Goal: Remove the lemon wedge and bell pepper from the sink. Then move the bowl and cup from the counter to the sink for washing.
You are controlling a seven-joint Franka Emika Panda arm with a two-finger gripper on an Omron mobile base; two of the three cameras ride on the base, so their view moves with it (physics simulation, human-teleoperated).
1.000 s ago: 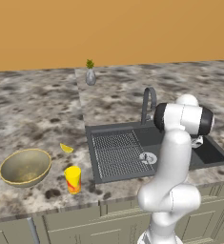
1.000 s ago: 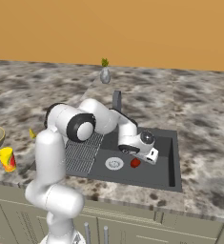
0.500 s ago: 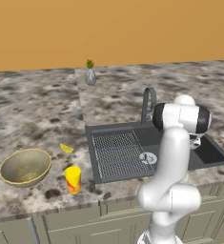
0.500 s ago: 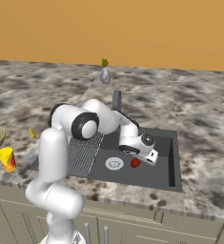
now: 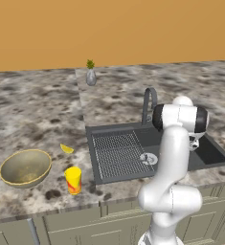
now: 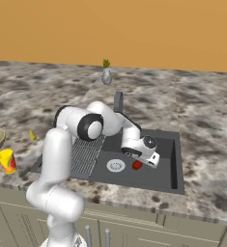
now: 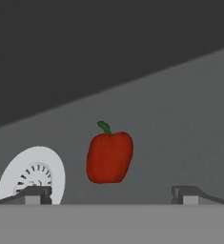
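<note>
The dark-red bell pepper (image 7: 109, 156) (image 6: 137, 165) lies on the floor of the dark grey sink (image 6: 168, 144), just right of the white drain (image 6: 116, 165). My gripper (image 7: 111, 194) (image 6: 141, 159) hangs low in the basin right over the pepper, open, with its fingertips (image 7: 35, 193) wide apart and nothing between them. The lemon wedge (image 5: 66, 149) lies on the counter left of the drainboard. Further left are the olive-gold bowl (image 5: 25, 166) and the yellow cup (image 5: 73, 179), which stands upright near the counter's front edge.
The grey arched faucet (image 5: 150, 98) stands behind the basin, close to my arm. A ribbed drainboard (image 5: 116, 153) takes the sink's left half. A grey vase with a green plant (image 5: 90, 76) is at the back of the counter.
My arm's elbow has shifted a little to the right and the hand has sunk slightly toward the pepper. The pepper, bowl, cup and lemon wedge have not moved.
</note>
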